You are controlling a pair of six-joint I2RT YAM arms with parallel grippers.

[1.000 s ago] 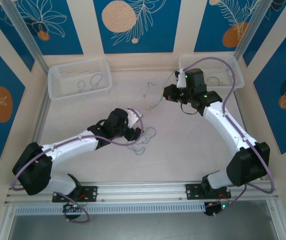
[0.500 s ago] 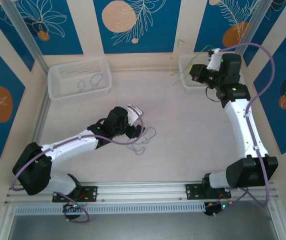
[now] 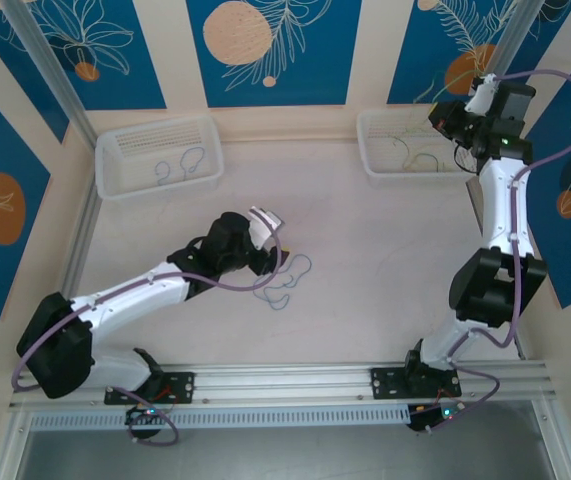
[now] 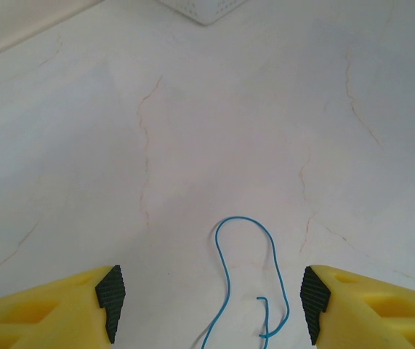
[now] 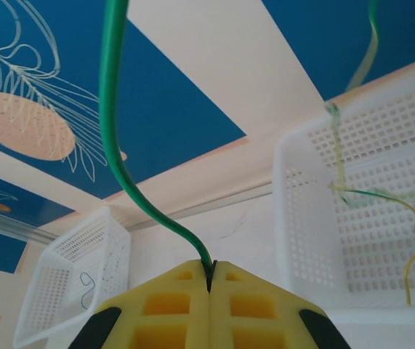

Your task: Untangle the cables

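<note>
Pale marbled table, blue-and-cream panelled walls behind. Left arm lies low, stretched from its near-left base toward the centre. Left gripper is spread wide, fingers either side of a blue cable that lies looped flat on the table, untouched. Right arm is reared tall at far right, wrist raised above the right basket. Right gripper is pressed together, pinching a green cable that arcs away from the pads. Pale yellow cables lie in that basket. Left basket, far left, holds a second blue cable.
</note>
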